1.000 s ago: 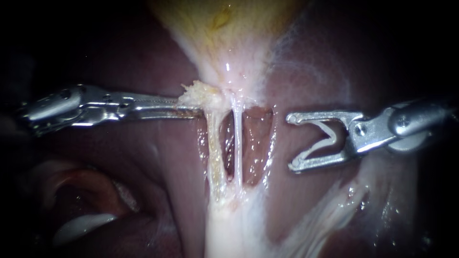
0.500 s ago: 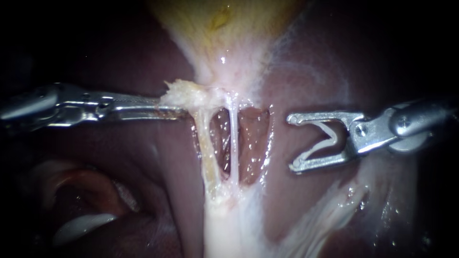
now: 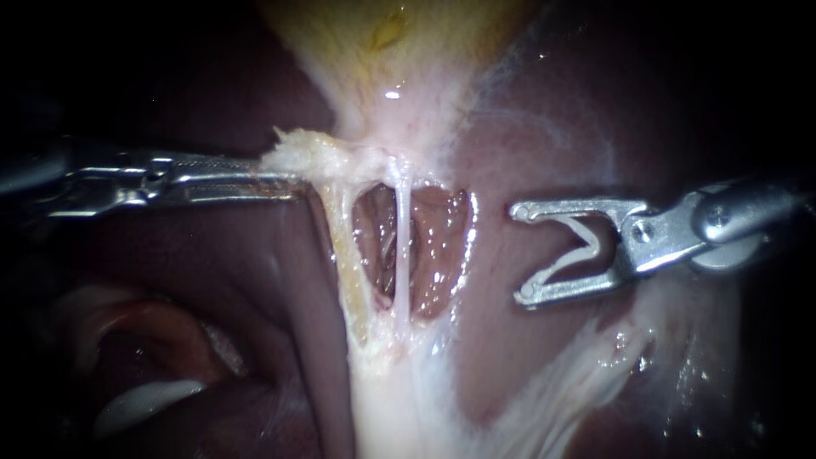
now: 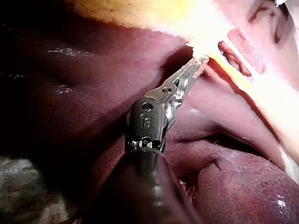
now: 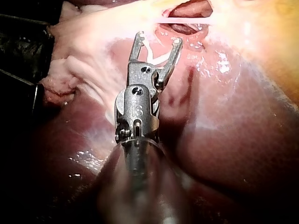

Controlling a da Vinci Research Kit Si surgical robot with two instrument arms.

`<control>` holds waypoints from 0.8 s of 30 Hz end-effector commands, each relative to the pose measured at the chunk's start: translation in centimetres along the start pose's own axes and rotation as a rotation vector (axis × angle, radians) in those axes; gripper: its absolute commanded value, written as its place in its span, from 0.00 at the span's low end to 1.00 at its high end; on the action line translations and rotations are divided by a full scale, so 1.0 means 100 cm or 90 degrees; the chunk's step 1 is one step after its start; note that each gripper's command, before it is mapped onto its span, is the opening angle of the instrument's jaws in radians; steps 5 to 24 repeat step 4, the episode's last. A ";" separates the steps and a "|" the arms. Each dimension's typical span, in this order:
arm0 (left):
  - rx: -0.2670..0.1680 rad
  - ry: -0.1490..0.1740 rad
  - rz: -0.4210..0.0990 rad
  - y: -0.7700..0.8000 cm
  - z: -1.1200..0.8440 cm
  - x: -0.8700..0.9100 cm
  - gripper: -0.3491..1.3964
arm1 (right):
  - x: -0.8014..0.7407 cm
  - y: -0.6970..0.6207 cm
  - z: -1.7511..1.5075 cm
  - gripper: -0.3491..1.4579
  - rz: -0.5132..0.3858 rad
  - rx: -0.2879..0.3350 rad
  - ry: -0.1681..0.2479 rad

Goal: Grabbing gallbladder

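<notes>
The yellowish gallbladder narrows downward into pale frayed tissue. My left instrument comes in from the left, its jaws shut on that frayed tissue at the gallbladder's lower end. In the left wrist view the left instrument bites the same pale edge. Below the grip run two pale tubes, a thick left tube and a thin right tube. My right instrument hovers to their right, jaws open, with a white clip seated between them. The right wrist view shows the right instrument apart from the tissue.
Dark red liver surrounds the site and shows through the gap between the tubes. White fibrous tissue spreads downward below them. A pale curved fold lies at the lower left.
My left instrument has drawn back to the left with the frayed tissue in its jaws. The tubes lean left and the gap beside them has widened. The right instrument has not moved.
</notes>
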 end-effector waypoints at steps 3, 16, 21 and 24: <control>-0.002 0.000 0.001 0.0000 0.0001 0.0002 0.00 | 0.0000 0.0000 0.0000 0.46 0.000 0.000 0.000; -0.002 0.000 0.001 0.0000 0.0001 0.0002 0.00 | 0.0000 0.0000 0.0000 0.46 0.000 0.000 0.000; -0.002 0.000 0.001 0.0000 0.0001 0.0002 0.00 | 0.0000 0.0000 0.0000 0.46 0.000 0.000 0.000; -0.002 0.000 0.001 0.0000 0.0001 0.0002 0.00 | 0.0000 0.0000 0.0000 0.46 0.000 0.000 0.000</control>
